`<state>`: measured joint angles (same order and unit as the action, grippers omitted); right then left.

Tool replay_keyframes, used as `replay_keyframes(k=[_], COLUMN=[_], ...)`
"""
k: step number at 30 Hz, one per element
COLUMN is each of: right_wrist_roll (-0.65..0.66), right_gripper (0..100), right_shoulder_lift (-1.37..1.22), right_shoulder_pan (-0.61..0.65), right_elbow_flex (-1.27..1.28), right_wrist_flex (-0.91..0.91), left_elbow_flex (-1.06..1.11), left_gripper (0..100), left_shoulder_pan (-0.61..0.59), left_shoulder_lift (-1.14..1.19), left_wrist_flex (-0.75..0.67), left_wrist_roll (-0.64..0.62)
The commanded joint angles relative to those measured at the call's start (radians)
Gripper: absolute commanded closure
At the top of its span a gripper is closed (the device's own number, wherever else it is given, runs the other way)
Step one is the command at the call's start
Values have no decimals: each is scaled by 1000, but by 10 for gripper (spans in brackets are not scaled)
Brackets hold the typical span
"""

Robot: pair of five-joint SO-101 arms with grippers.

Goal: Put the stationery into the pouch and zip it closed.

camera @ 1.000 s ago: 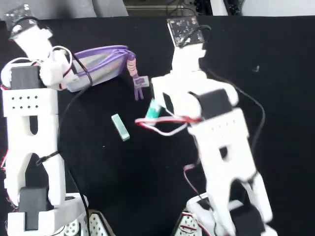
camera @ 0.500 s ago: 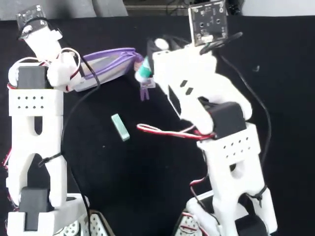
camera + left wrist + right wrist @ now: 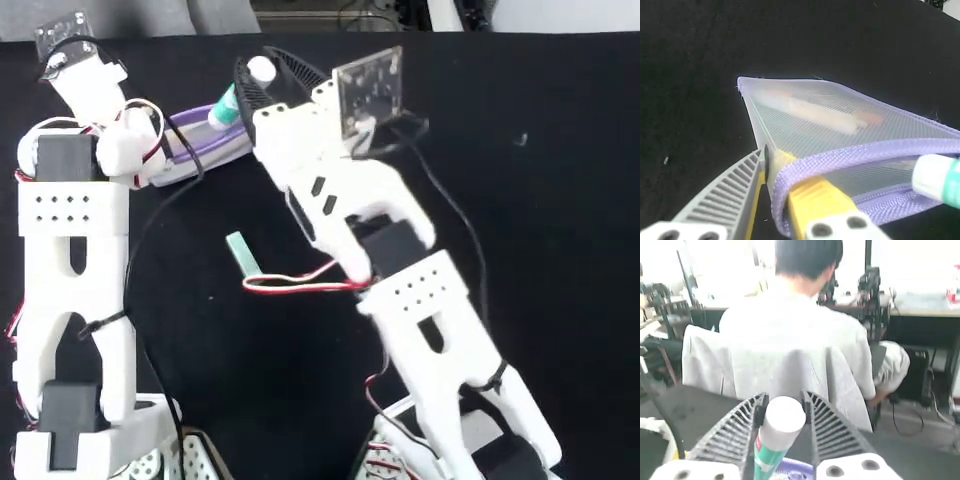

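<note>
Mouth of pouch [image 3: 205,150]: taken up by glue stick [image 3: 224,108] in right gripper [image 3: 783,396].
Table [image 3: 560,200] between arms: open, save eraser [image 3: 243,255] and cable [image 3: 295,283].

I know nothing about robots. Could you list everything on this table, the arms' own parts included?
pouch: one, see-through with purple trim, far left part of the table, held by its edge.
pale stick: one, whitish with orange ends, inside the pouch.
tube: one, green with a white cap, at the pouch's purple rim.
bar: one, small, light green, lying on the table between the arms.
table: one, black.
left gripper: one, grey and yellow, shut on the pouch's edge.
right gripper: one, dark, shut on the tube.
</note>
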<state>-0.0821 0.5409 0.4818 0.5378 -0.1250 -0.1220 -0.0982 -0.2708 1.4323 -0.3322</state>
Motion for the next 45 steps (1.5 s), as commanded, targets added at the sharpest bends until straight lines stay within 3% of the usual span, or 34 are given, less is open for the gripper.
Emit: replay_keyframes(k=[1, 13, 21, 28, 36, 41, 45], right_wrist_roll=[9, 17, 15, 17, 8, 12, 6], right_gripper=[987, 981, 685, 655, 655, 655, 655], right_shoulder_lift=[35, 27, 33, 41, 251, 317, 249], right_shoulder_pan=[11, 100, 100, 94, -11, 20, 38], right_elbow_flex=[30, 285, 298, 268, 157, 117, 147], right_wrist_flex=[121, 359, 354, 282, -40, -301, -399], left_elbow_flex=[-58, -58, -58, -58, -39, 21, 70], left_gripper=[970, 970, 970, 970, 970, 970, 970], left_shoulder_pan=[13, 13, 13, 12, -134, -245, -275], left_shoulder_lift=[-35, -35, -32, -31, -31, -31, -31], left_wrist_flex=[0, -2, -2, -2, -71, -181, -255], left_wrist_roll=[-14, -15, -15, -15, -15, -15, -15])
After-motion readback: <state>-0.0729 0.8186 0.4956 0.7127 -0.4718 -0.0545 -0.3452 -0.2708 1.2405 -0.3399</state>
